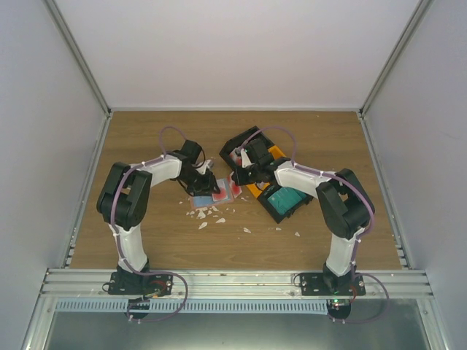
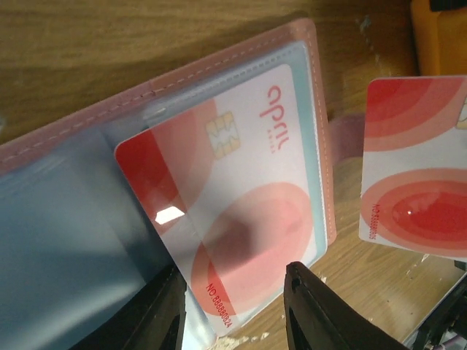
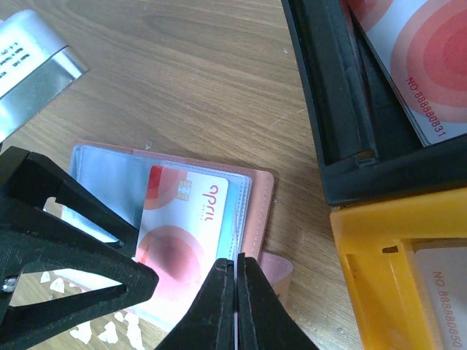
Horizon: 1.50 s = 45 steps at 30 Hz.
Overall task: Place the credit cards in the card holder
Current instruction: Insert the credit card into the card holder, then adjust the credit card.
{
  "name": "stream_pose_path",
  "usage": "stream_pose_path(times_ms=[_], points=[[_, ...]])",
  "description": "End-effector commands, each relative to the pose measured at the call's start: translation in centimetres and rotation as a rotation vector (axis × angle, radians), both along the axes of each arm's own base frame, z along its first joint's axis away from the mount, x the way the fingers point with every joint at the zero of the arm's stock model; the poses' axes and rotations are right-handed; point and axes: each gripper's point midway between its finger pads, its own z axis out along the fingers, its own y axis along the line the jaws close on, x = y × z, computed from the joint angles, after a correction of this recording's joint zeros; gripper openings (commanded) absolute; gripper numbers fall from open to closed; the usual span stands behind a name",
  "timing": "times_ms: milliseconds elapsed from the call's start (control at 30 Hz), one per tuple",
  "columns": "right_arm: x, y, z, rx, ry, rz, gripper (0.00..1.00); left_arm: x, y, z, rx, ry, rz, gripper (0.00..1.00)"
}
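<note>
The salmon-pink card holder (image 1: 219, 191) lies open on the table, its light blue pockets up (image 2: 241, 51) (image 3: 259, 204). A red-and-white credit card (image 2: 248, 189) (image 3: 186, 219) sits partly in a pocket on its right half. My left gripper (image 2: 233, 306) (image 1: 206, 182) is open, its fingers astride that card's lower edge. My right gripper (image 3: 237, 266) (image 1: 235, 177) is shut on a second red-and-white card (image 2: 416, 168), held on edge just right of the holder. More red-and-white cards (image 3: 416, 58) lie in a black bin (image 3: 343, 109).
An orange bin (image 3: 379, 270) holds pale cards (image 3: 445, 292). Another black bin holds teal cards (image 1: 283, 198) at the right. White torn scraps (image 1: 208, 214) litter the wood in front of the holder. The two grippers are close together.
</note>
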Motion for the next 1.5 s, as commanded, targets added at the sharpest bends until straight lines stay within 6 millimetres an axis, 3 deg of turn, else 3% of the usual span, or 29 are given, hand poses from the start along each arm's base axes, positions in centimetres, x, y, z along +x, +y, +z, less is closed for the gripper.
stream_pose_path(times_ms=[0,167,333,600,800,1067,1333,1467], points=[[0.5,0.2,0.0,-0.023,-0.020,-0.009,0.01,0.9,-1.1,-0.5,0.018,-0.030,-0.039,0.40],[0.7,-0.1,0.6,-0.024,-0.037,-0.025,0.01,0.9,-2.1,-0.2,0.003,-0.041,-0.071,0.40],[0.6,0.2,1.8,0.015,-0.061,-0.018,0.00,0.8,-1.7,0.7,0.025,-0.067,-0.073,0.41],[-0.3,1.2,3.8,0.133,-0.079,0.005,0.00,0.4,-0.1,5.0,0.056,-0.198,-0.044,0.45],[-1.5,2.1,6.3,0.263,-0.086,0.034,0.00,0.3,0.2,9.1,-0.045,-0.322,0.018,0.48],[-3.3,3.5,10.6,0.462,-0.109,0.112,0.01,-1.7,-0.1,12.9,-0.289,-0.398,0.095,0.54],[-7.3,4.6,17.0,0.731,-0.060,0.358,0.00,-4.3,-0.9,20.7,-0.585,-0.553,0.066,0.61],[-9.0,4.3,19.9,0.795,-0.086,0.434,0.01,-4.8,-0.9,22.2,-0.616,-0.572,0.050,0.60]])
